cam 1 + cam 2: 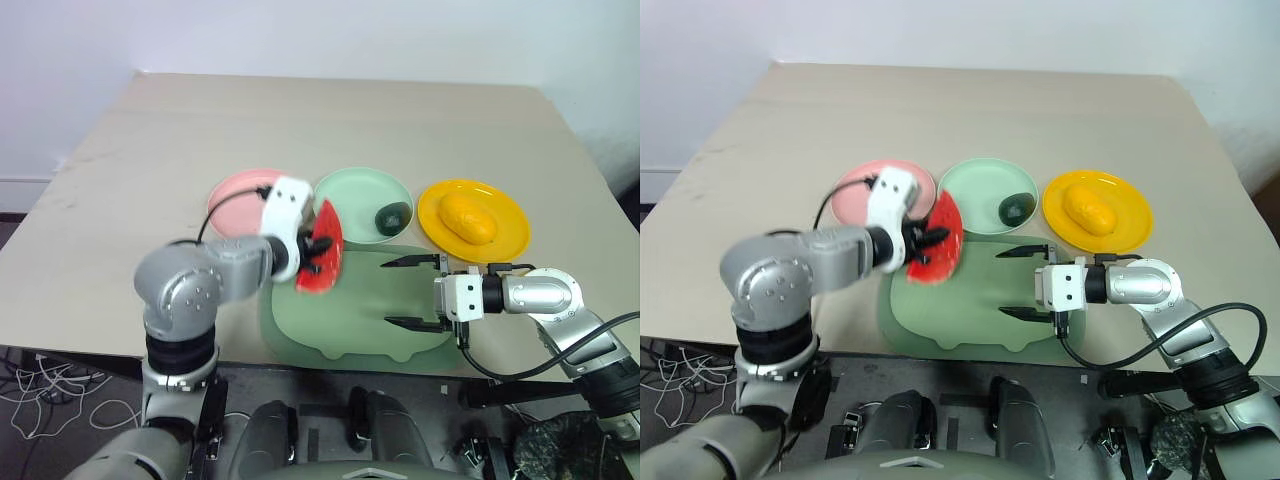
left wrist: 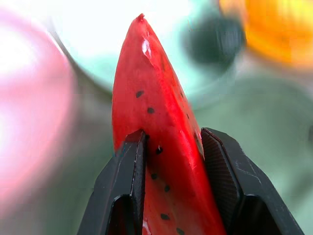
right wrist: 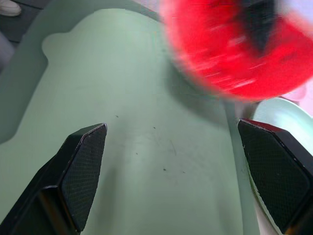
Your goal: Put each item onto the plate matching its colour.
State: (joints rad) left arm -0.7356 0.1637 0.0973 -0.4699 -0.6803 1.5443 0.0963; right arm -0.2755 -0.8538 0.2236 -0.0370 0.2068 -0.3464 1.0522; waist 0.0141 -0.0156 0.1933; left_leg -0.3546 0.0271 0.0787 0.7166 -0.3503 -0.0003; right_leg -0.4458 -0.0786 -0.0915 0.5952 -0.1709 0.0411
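Observation:
My left gripper (image 1: 318, 246) is shut on the red watermelon wedge (image 1: 325, 250), its black fingers (image 2: 128, 181) pinching the seeded sides (image 2: 156, 117). The wedge is held upright above the far left corner of the green mat, between the pink plate (image 1: 232, 198) and the mint green plate (image 1: 352, 190). A dark green avocado (image 1: 392, 216) lies in the mint plate. The yellow mango (image 1: 467, 218) rests on the yellow plate (image 1: 508, 238). My right gripper (image 1: 387, 292) is open over the mat's right part, pointing toward the wedge (image 3: 234, 54), with nothing between its fingers (image 3: 83, 171).
The large green mat (image 1: 355, 325) lies at the table's near edge under both grippers. The three plates stand in a row just behind it. Bare beige tabletop (image 1: 330, 120) stretches beyond the plates. Cables lie on the floor at the lower left.

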